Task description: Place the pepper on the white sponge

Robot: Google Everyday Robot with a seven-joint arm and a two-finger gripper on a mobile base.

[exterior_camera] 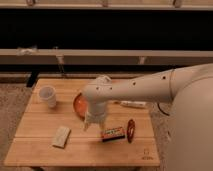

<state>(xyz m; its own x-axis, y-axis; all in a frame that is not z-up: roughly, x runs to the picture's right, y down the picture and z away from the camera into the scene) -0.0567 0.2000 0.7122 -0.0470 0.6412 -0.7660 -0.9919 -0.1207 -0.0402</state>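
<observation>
Wooden surface (40, 150) before a dark wall: the claw (94, 123) hangs low over its middle; its fingers are apart. A red-orange box (113, 133) lies just right of it, with the pepper (131, 130) beside that. An orange bowl (78, 106) sits behind, the white sponge (61, 136) to the left, and a white cup (47, 96) beyond.

My arm (145, 89) reaches in from the right, running nearly level from the big white body (192, 125) toward the middle of the view. At its end the wrist (97, 95) bends straight down. The gripper (94, 121) hangs beneath it, pointing downward, a little left of centre.
</observation>
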